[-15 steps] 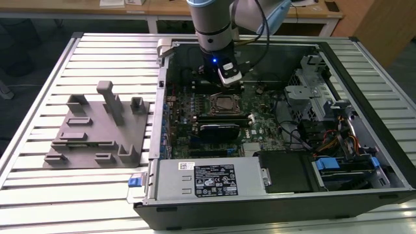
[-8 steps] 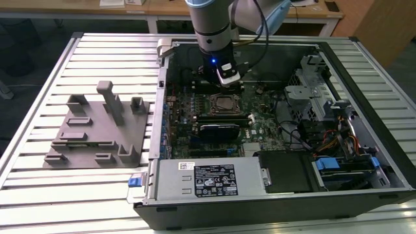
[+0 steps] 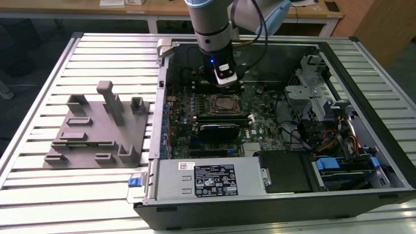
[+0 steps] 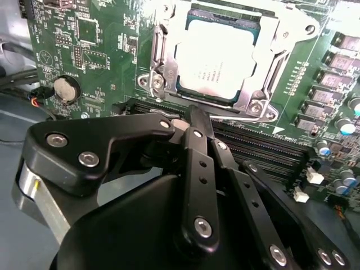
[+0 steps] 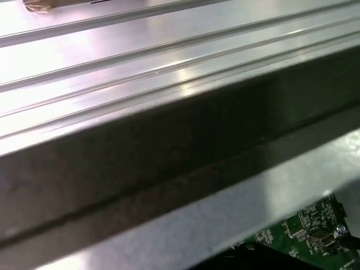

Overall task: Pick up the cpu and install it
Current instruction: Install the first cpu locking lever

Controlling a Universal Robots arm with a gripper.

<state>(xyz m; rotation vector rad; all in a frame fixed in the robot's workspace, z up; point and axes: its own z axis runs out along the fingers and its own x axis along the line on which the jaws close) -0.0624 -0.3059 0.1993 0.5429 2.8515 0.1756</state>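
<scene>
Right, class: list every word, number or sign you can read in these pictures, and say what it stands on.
White label on the grey metal power supply box: print too small to read.
Silvery square cpu in its socket: faint marks, unreadable.
Green motherboard: white markings, too small to read.

In the exterior view the arm [image 3: 215, 22] is cut off by the top edge, and its wrist covers part of the motherboard [image 3: 224, 119] behind the cpu [image 3: 225, 103]. The gripper [image 3: 225, 84] points down there, but how its jaws stand cannot be told. In the second wrist view the gripper's black linkage [image 4: 191, 185] hides the lower part of the board, and the socket frame [image 4: 270, 73] runs out at the top edge. In the first wrist view the case wall [image 5: 169, 152] is blurred, and only a cropped corner of green board [image 5: 306, 228] shows.
</scene>
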